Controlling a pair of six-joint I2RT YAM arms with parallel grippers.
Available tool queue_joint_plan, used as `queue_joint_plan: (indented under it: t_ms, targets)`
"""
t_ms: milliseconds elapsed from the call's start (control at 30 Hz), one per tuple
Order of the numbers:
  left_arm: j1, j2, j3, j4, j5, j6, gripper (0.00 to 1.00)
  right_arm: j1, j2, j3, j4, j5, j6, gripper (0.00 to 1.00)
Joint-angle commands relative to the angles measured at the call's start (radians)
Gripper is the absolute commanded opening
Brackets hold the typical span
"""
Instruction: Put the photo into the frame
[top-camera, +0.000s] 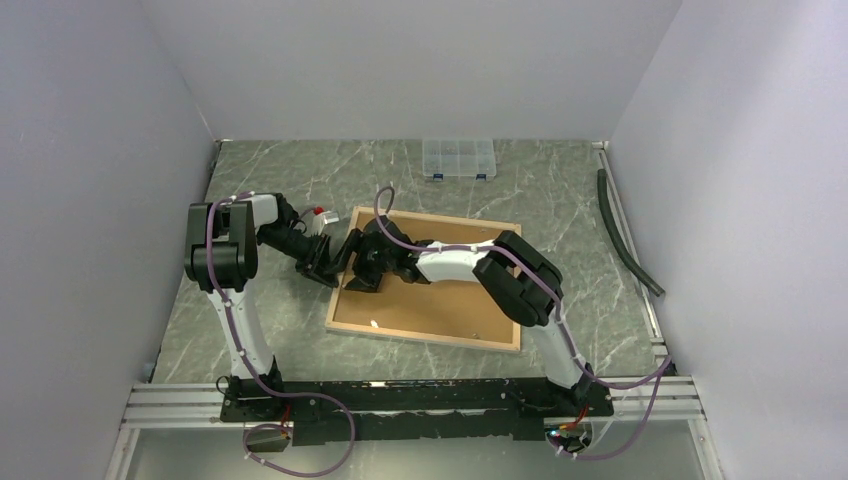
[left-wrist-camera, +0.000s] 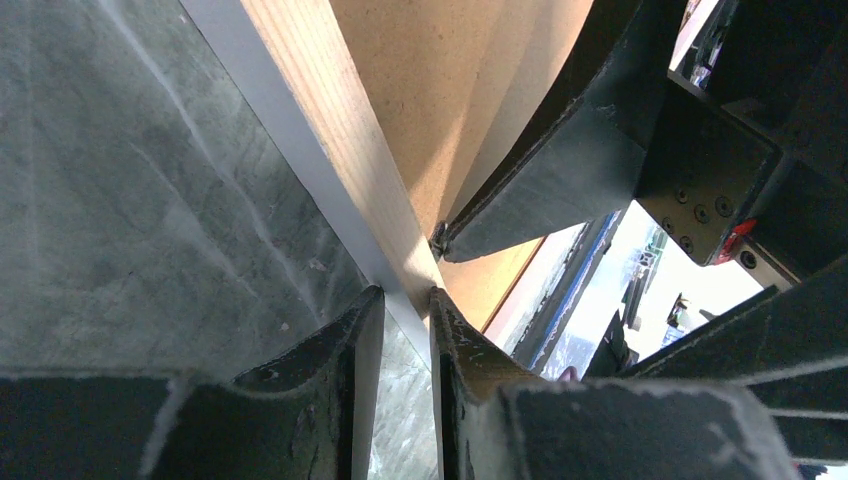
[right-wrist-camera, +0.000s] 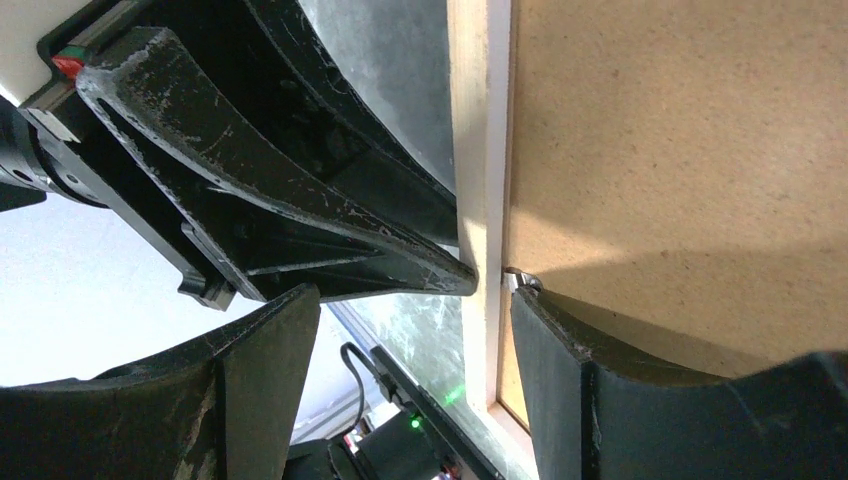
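The frame (top-camera: 420, 338) lies back-up on the marble-patterned worktop (top-camera: 420, 185), roughly in the middle and turned a little askew. Its light wood border surrounds a plain brown backing board (top-camera: 440, 305) that fills the opening.

Both arms reach in to the frame's left side. The left gripper (top-camera: 328, 268) comes from the left and meets the left border part-way along. In the left wrist view its fingers (left-wrist-camera: 455, 350) are drawn in to a narrow gap, and the wood border (left-wrist-camera: 330, 120) runs straight into that gap, so the gripper looks to be pinching the frame's rim. The right wrist view shows one tip of it resting on the outer edge of the border (right-wrist-camera: 478, 120).

The right gripper (top-camera: 358, 282) sits just to the right of the left one, above the same stretch of border. Its jaws are spread wide and straddle the border. One finger (right-wrist-camera: 260, 380) hangs outside the frame over the worktop. The other (right-wrist-camera: 600, 380) is over the backing board, its tip just beside a small metal tab (right-wrist-camera: 522, 280) at the board's edge. It clamps nothing.

A clear plastic compartment box (top-camera: 458, 158) stands against the far wall, well apart from the frame. A dark hose (top-camera: 628, 235) lies along the right side of the worktop.
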Motion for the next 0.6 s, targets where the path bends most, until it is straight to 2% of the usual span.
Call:
queue_joint_plan:
  t_ms: [0,300,567]
  targets:
    - [-0.005,-0.017,-0.014,0.023,-0.007,0.034,0.28,0.015,0.037,0.062,0.052,0.063,-0.030,0.73]
    - [-0.002,-0.021,-0.014,0.008,-0.010,0.044,0.27,0.024,-0.040,0.016,0.084,0.113,-0.104,0.73]
    - [0.012,-0.032,-0.002,-0.007,-0.005,0.044,0.27,0.027,-0.056,0.000,0.109,0.094,-0.117,0.74]
